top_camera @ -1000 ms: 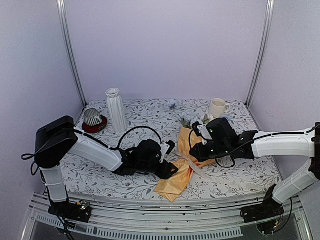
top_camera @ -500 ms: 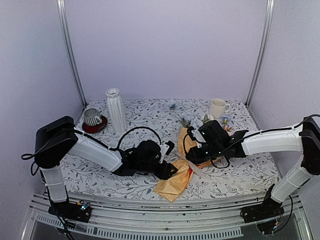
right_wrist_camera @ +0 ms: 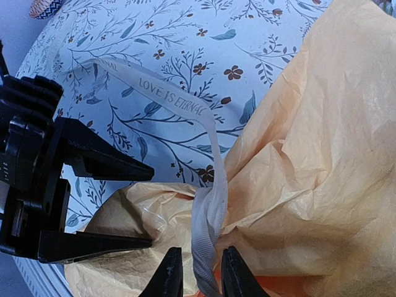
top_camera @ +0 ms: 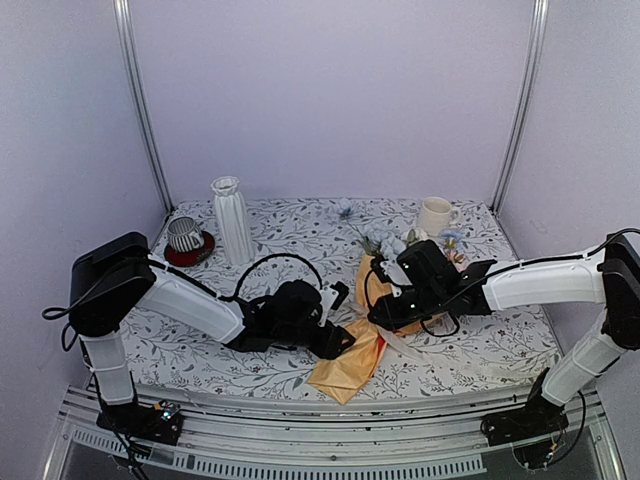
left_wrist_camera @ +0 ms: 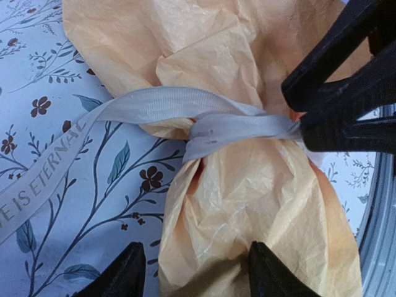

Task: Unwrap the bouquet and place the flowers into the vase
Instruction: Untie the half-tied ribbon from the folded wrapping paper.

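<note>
The bouquet [top_camera: 352,362] lies on the table in crinkly yellow-orange paper [left_wrist_camera: 247,204], with pale blue flowers [top_camera: 388,242] at its far end. A whitish ribbon [left_wrist_camera: 161,102] printed with words is tied round its waist [right_wrist_camera: 207,223]. My left gripper [left_wrist_camera: 198,275] stands open astride the paper's lower part, one fingertip on the paper and the other beside it on the cloth. My right gripper [right_wrist_camera: 203,275] is narrowly open, with the ribbon at the knot between its fingers. The white ribbed vase [top_camera: 231,220] stands upright at the back left, far from both grippers.
A striped grey cup [top_camera: 185,233] on a red saucer sits left of the vase. A cream mug [top_camera: 435,215] stands at the back right, with loose blooms [top_camera: 452,240] beside it. The ribbon's loose tail [right_wrist_camera: 167,96] trails across the floral tablecloth [top_camera: 290,230].
My right gripper has moved left onto the ribbon at the bouquet's waist and its jaws have parted a little. The left arm and the bouquet have not moved.
</note>
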Robot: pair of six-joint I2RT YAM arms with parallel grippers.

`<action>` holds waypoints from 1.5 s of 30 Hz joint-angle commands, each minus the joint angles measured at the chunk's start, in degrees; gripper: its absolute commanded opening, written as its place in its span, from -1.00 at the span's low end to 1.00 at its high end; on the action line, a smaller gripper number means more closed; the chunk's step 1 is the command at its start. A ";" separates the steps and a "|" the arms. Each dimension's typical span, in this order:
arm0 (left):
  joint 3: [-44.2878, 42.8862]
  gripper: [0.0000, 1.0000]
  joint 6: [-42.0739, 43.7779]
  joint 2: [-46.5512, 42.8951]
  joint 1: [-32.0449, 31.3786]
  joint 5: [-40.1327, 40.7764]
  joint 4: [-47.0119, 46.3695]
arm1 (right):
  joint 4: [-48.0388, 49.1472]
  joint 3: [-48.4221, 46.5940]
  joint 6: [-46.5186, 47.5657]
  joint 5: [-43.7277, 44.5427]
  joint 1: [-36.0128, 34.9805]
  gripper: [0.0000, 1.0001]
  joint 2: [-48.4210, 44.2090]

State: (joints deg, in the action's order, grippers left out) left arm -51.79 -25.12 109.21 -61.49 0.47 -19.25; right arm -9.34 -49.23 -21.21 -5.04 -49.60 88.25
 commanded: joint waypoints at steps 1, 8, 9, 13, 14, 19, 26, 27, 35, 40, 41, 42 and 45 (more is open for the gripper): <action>0.20 0.17 0.36 -1.26 -0.64 0.19 0.17 | 1.04 -1.11 0.91 -2.00 -0.30 -0.51 0.88; 0.20 0.17 0.36 -1.22 -0.59 0.23 0.17 | 0.64 -0.73 0.48 0.95 -0.25 -0.88 -1.45; 0.21 0.17 0.34 -1.22 -0.68 0.22 0.17 | 0.72 -0.50 0.33 1.53 -0.25 -0.91 -2.19; 0.10 0.17 0.34 -1.11 -0.64 0.21 0.26 | 1.60 0.83 -0.27 3.85 -0.24 -0.93 -5.20; 0.03 0.17 0.34 -1.10 -0.68 0.23 0.26 | 1.92 1.30 -0.44 4.35 -0.23 -0.92 -5.93; 0.02 0.17 0.34 -1.06 -0.71 0.32 0.34 | 3.08 3.35 -1.91 6.72 -0.27 -0.92 -8.49; 0.06 0.17 0.38 -1.10 -0.60 0.41 0.38 | 2.77 5.39 -3.52 8.64 -0.28 -0.91 -10.21; 0.10 0.17 0.36 -1.10 -0.59 0.41 0.35 | 2.75 5.71 -3.69 8.62 -0.24 -0.91 -10.42; 0.11 0.17 0.25 -1.32 -0.62 0.38 0.36 | 2.17 7.46 -4.24 6.24 -0.27 -0.88 -10.77; 0.02 0.18 0.26 -2.31 -0.65 0.16 0.42 | 2.48 7.96 -4.04 5.62 -0.26 -0.86 -11.60; 0.07 0.19 0.26 -2.59 -0.70 0.07 0.27 | 2.56 7.91 -3.89 5.43 -0.26 -0.86 -11.61; 0.04 0.19 0.32 -2.79 -0.74 -0.07 0.14 | 2.57 7.82 -3.76 5.27 -0.25 -0.86 -11.54; -0.29 0.20 0.64 -3.33 -0.99 -0.08 0.21 | 2.70 7.73 -3.58 4.89 -0.23 -0.86 -11.39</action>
State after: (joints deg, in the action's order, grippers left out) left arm -51.79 -25.10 108.66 -61.49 0.51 -18.94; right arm -7.27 -41.82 -24.69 0.82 -49.60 78.37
